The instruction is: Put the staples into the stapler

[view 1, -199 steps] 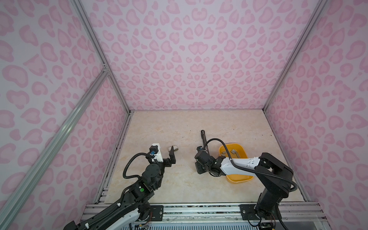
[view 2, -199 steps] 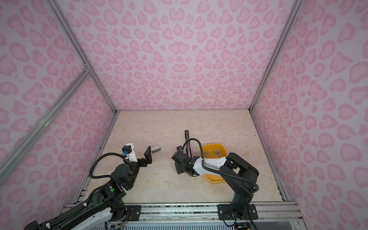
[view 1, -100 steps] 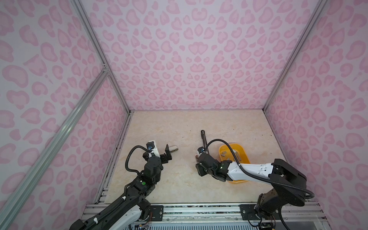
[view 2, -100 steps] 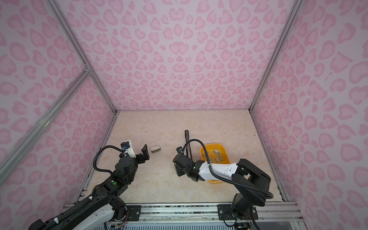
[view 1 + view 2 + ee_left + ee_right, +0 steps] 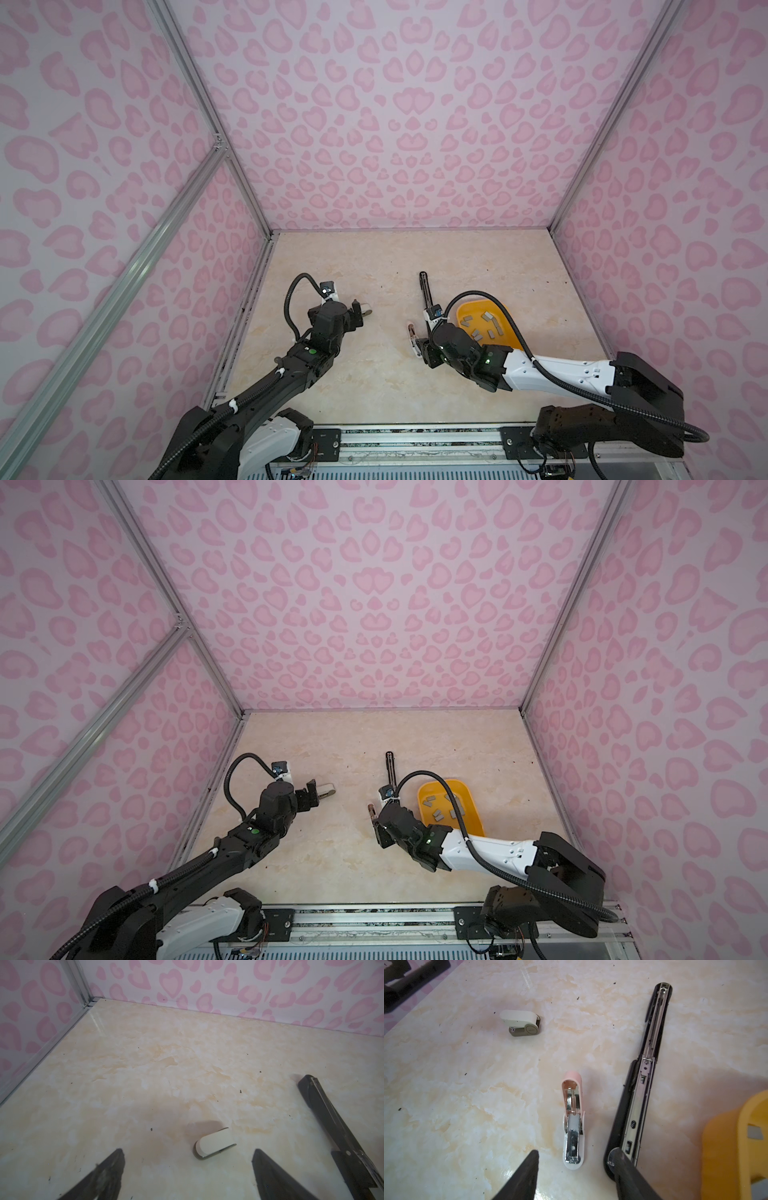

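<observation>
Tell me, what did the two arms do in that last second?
The left gripper edged forward to the white stapler, open, not gripping it. The right arm raised its gripper a little; the right gripper, part-open and empty, stayed by the pink stapler. White stapler, black stapler, yellow tray and staples did not move.

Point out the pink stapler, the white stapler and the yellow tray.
pink stapler (image 5: 572, 1140): right wrist view, chrome metal part.
white stapler (image 5: 215, 1144): left wrist view, top cover.
yellow tray (image 5: 468, 311): in a top view, bare inner wall.
</observation>
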Motion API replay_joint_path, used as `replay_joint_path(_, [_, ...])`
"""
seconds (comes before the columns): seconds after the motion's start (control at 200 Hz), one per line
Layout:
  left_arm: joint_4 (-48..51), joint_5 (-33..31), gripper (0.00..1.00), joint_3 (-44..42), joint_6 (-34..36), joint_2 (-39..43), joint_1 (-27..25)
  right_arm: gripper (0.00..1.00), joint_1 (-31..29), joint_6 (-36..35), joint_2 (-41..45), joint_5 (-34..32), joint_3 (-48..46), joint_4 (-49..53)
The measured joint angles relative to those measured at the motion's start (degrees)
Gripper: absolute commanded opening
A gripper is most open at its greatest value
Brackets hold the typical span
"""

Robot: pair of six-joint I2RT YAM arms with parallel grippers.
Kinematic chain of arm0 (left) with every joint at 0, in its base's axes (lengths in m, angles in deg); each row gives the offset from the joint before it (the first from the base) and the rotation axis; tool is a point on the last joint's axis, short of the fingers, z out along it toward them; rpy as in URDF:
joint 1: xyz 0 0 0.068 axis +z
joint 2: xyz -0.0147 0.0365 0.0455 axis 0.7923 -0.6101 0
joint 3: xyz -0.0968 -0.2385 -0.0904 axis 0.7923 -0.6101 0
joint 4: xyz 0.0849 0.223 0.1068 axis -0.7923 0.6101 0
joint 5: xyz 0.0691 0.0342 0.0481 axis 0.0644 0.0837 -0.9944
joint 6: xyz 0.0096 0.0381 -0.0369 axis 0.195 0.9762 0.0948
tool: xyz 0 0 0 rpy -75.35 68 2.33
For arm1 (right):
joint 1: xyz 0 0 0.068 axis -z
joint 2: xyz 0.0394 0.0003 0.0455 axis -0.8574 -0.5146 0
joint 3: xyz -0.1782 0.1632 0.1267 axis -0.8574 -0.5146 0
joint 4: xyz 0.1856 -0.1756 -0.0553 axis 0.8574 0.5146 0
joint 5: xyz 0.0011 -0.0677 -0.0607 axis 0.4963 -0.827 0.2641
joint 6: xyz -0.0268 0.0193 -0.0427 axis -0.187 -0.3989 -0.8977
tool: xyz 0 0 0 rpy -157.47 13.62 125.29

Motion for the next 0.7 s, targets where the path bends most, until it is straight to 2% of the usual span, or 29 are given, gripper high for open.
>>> replay_joint_path(0.23, [2.67,5.66,1.00,5.51,3.26,-8.02,0.61,0.58,0.00,-0.72,0.59,0.02,0.00,0.09])
replay_joint_path(0.31, [3.61,7.58,0.94,7.06,4.02,-10.86,1.57,0.58,0.00,-0.79,0.63,0.04,0.00,0.15])
replay_joint_path(0.48, [4.33,13.18,0.90,11.13,5.14,-17.84,2.58,0.58,0.00,-0.79,0.33,0.07,0.24,0.44])
replay_joint_path(0.705, [6.97,19.82,0.90,15.34,6.14,-24.59,2.69,0.58,0.00,-0.79,-0.09,0.07,0.68,0.66])
